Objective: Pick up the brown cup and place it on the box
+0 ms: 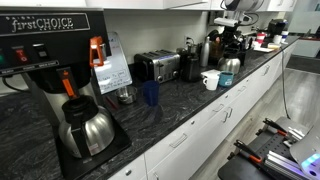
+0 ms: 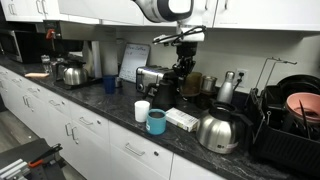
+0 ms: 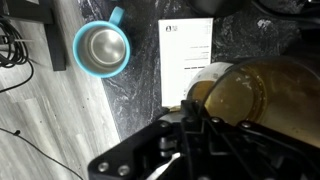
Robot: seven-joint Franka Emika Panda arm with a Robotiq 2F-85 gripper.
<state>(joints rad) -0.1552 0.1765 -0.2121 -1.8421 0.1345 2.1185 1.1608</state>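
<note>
the pincer (image 3: 197, 128) looks clamped on the rim of the brown cup (image 3: 245, 95), which hangs lifted off the bench (image 3: 135, 95), over the right part of the white box (image 3: 185, 50) in the wrist view. a teal mug (image 3: 100, 47) stands left of the box. the pickup seems done; lowering and release are left.
</note>
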